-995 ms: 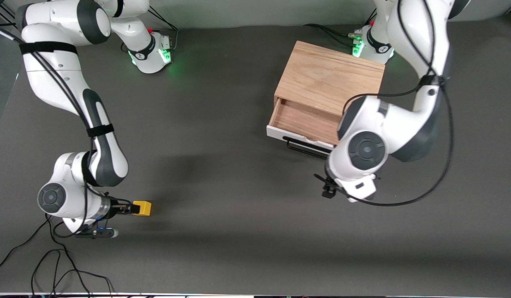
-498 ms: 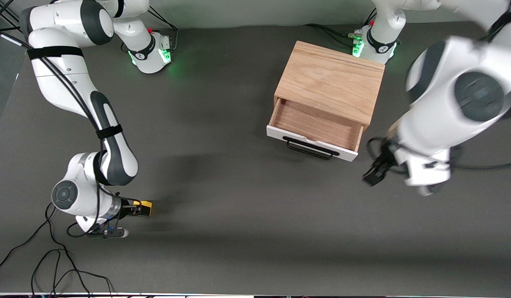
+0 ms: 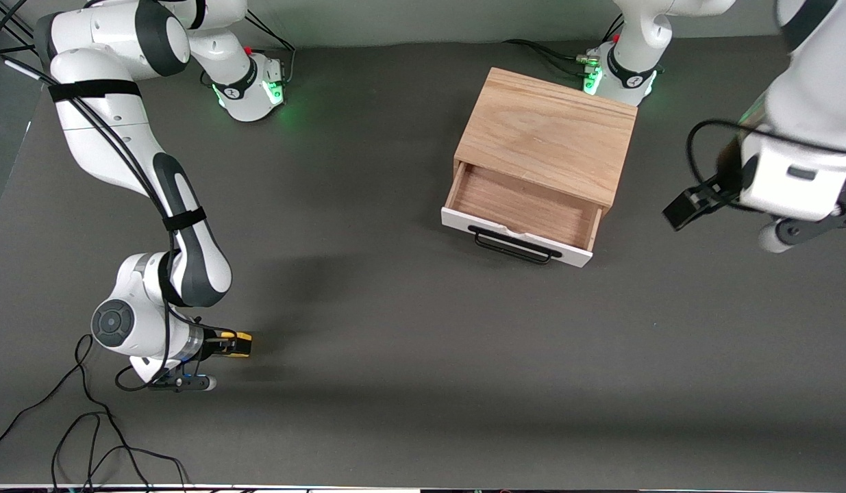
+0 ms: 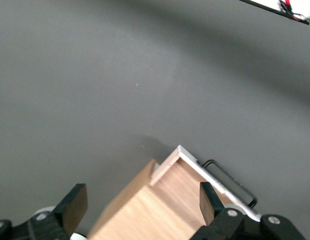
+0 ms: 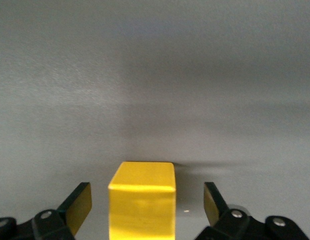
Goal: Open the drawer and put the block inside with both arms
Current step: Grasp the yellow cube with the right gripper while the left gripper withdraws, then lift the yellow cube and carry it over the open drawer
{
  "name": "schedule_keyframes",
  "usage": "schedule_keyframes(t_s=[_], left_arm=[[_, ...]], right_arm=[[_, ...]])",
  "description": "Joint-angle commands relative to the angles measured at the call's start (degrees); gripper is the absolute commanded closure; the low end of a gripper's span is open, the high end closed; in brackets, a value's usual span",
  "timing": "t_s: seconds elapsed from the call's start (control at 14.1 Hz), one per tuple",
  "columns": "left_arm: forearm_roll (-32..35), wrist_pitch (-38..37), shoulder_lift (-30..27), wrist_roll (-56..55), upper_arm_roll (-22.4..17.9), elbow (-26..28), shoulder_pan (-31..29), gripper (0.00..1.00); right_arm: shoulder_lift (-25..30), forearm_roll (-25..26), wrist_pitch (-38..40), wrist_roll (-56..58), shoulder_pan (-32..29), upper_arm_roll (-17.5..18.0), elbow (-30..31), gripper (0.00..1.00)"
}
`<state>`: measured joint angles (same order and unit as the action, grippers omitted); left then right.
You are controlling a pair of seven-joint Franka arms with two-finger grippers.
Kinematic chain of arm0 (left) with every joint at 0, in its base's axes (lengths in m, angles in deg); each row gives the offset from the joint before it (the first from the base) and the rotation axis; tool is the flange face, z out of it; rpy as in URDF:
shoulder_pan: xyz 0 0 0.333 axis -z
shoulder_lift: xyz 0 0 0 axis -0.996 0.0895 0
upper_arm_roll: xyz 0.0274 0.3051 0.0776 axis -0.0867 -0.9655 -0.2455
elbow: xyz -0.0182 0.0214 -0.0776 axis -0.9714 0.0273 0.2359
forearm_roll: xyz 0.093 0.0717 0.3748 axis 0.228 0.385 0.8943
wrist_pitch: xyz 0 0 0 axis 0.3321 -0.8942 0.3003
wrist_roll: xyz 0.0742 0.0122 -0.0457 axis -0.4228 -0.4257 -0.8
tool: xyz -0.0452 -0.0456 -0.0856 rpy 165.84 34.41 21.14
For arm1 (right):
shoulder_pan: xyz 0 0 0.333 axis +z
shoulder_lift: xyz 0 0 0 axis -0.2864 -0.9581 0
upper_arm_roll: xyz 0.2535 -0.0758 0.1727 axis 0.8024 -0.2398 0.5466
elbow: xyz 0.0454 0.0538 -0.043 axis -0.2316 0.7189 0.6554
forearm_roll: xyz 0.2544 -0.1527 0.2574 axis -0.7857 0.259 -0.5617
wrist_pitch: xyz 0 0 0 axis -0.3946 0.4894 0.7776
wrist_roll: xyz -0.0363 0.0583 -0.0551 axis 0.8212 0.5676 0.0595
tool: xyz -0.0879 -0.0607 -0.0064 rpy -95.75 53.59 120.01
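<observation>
Already pulled out: drawer [image 3: 525,205] at about one o'clock on the table [image 3: 395,356] in the front view. Shows its light wood floor, with the white front [image 3: 515,236] and black wire handle [image 3: 512,246] turned toward six o'clock. Sits in the oak box [image 3: 549,133], whose top covers the inner part of the drawer, so only the outer part lies open upward.

Down at about eight o'clock, well apart from the drawer: yellow block [image 3: 243,340], resting on the dark table toward the right arm's end. Reached by the right gripper [image 3: 224,344], low at the table with its fingers spread, one on each side of the block. In the right wrist view, shows a strip of table between the block [image 5: 142,200] and each finger [image 5: 77,206], so straddling it without clamping.

At about three o'clock, raised over the left arm's end of the table beside the oak box: left gripper [image 3: 683,205], wide open with nothing held. In the left wrist view, looks down past its fingers [image 4: 75,202] onto a corner of the box and the drawer.

Around the rest: green-lit bases at eleven o'clock [image 3: 248,89] and one o'clock [image 3: 618,72], the second just beside the box. Loose black cables [image 3: 87,438] looping on the table at seven o'clock, nearer the front camera than the block.
</observation>
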<state>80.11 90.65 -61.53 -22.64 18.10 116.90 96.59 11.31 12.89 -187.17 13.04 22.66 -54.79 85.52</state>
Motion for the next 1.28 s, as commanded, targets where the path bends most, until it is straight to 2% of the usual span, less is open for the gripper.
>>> schedule_keyframes(t_s=[0.0, 0.07, 0.14, 0.21, 0.36, 0.43, 0.71, 0.85, 1.0, 1.21], left_arm=[[0.79, -0.13, -2.04, 16.44, -1.56, 1.09, -1.78, 0.0], [0.79, 0.39, -2.48, 21.1, -2.26, 1.18, -2.4, 0.0], [0.62, 0.83, -2.57, 25.15, -2.79, 1.18, -3.45, 0.0], [-0.17, 1.44, -2.49, 28.41, -2.88, 1.53, -4.24, 0.0], [-1.22, 2.15, -2.4, 30.73, -2.7, 3.1, -5.13, 0.0], [-2.27, 1.89, -2.49, 30.64, -2.7, 3.81, -5.04, 0.0], [-5.8, -4.6, -6.77, 30.73, -2.62, 7.93, -4.96, 0.0], [-5.89, -5.31, -8.46, 30.82, -2.27, 9.97, -4.6, 0.0], [-5.1, -3.13, -8.55, 30.91, -2.35, 10.06, -4.6, 0.0], [-4.92, 1.44, -9.25, 30.91, -2.79, 10.06, -5.39, 0.0]], right_arm=[[0.03, -1.66, -0.7, 1.07, 0.22, -0.23, 0.64, 0.46], [0.03, -1.74, -0.7, 1.16, 0.22, -0.23, 0.55, 0.72], [-0.06, -1.74, -0.7, 0.98, 0.22, -0.14, 0.46, 0.9], [0.12, -1.74, -0.44, 0.9, 0.31, -0.14, 0.46, 1.0], [1.08, -1.74, 0.69, 0.9, 0.66, -0.05, -0.41, 1.0], [1.87, -1.83, 4.53, 0.72, 0.75, 0.21, -2.5, 1.0], [4.78, -2.09, 27.37, -12.16, 5.56, 0.39, -17.6, 1.0], [4.95, -5.15, 35.13, -20.42, 8.56, 1.7, -23.86, 1.0], [7.93, -8.24, 36.83, -33.32, 13.29, 2.85, -25.81, 1.0], [8.56, -8.25, 36.3, -44.87, 22.86, 2.94, -29.4, 1.0]])
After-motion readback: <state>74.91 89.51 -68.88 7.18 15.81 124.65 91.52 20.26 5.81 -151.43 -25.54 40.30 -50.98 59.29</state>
